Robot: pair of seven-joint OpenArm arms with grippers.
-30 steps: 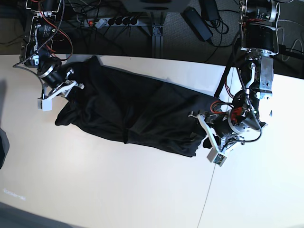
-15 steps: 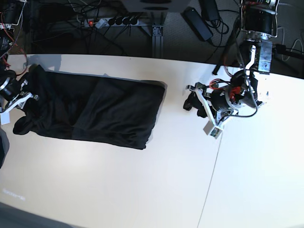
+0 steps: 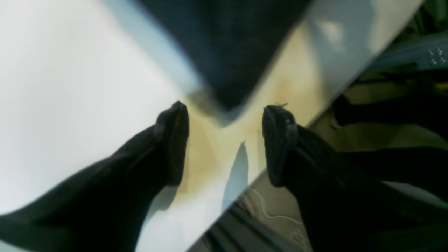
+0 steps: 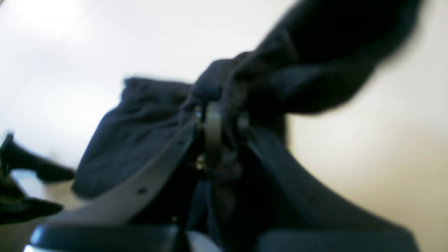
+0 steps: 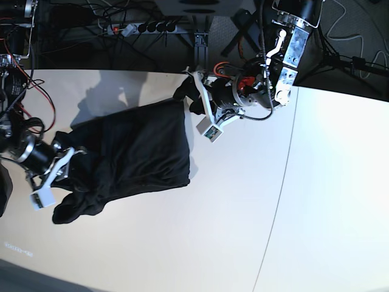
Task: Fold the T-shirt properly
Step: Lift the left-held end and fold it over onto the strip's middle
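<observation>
The black T-shirt lies folded into a rough rectangle on the left half of the table, plain side showing. My right gripper is shut on a bunched end of it at the left; the right wrist view shows black cloth pinched in the gripper. My left gripper is open at the shirt's far right corner, close to the table's back edge. In the left wrist view the gripper holds nothing, and the shirt corner lies just ahead of the two black fingertips.
The table's back edge runs right behind the left gripper, with a power strip and cables beyond it. A thin seam crosses the tabletop right of centre. A dark object sits at the left edge.
The left gripper has moved left to the shirt's far right corner. The right gripper has pulled its end of the shirt down toward the front, so the shirt now lies slanted.
</observation>
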